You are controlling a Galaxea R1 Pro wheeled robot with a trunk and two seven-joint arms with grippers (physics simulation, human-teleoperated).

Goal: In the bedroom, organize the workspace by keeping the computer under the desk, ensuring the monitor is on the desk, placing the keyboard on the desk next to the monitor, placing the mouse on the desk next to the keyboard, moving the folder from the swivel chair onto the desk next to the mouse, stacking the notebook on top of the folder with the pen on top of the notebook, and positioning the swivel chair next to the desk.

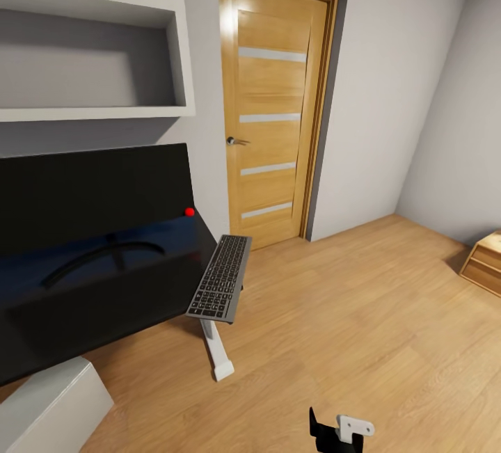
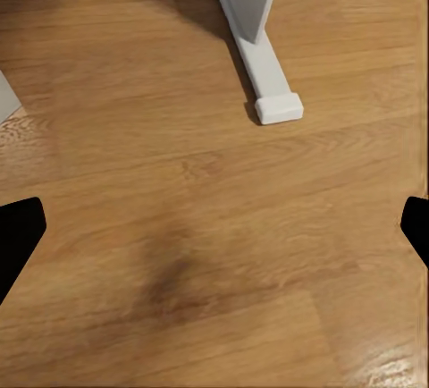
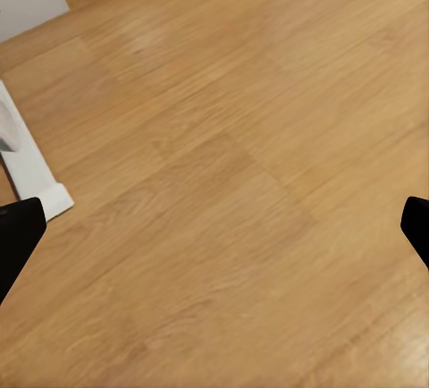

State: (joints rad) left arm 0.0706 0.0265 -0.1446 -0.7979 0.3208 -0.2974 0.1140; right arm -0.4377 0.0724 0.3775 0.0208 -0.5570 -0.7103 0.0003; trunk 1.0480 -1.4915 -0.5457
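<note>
Black monitor (image 1: 94, 195) on black-topped desk (image 1: 104, 307), keyboard (image 1: 221, 277) overhanging the desk's end above white leg (image 1: 216, 352), wooden door (image 1: 273, 108) behind, wood floor (image 1: 348, 342).

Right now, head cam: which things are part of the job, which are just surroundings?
Job:
monitor
keyboard, hanging over the desk's edge
desk
computer, partly under the desk

Surroundings:
door
wall shelves
low wooden cabinet
</note>
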